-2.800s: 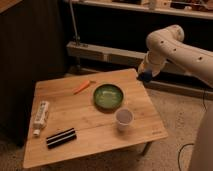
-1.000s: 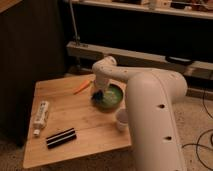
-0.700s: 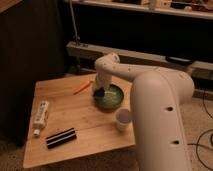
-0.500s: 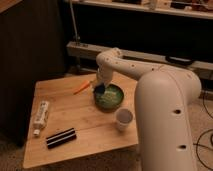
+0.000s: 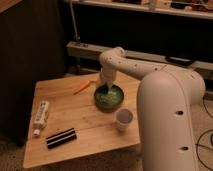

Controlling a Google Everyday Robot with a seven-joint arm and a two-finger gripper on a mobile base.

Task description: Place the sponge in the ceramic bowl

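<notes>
On your wooden table [image 5: 75, 107] you have one white tube [image 5: 41, 116], one black striped bar [image 5: 61, 138], one orange stick [image 5: 82, 86], one ceramic bowl [image 5: 113, 99] and one white cup [image 5: 124, 119]. The single white sponge [image 5: 103, 91] shows at the bowl's left edge, directly under the gripper [image 5: 105, 86]; you cannot tell whether the gripper is open or clamped on it. The robot's white arm [image 5: 165, 110] hides the table's right end from you.

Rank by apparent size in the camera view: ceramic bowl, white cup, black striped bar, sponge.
1. ceramic bowl
2. black striped bar and white cup: too close to rank; the bar is longer, the cup bulkier
3. sponge: smallest, partly hidden at the gripper over the bowl's left rim
</notes>
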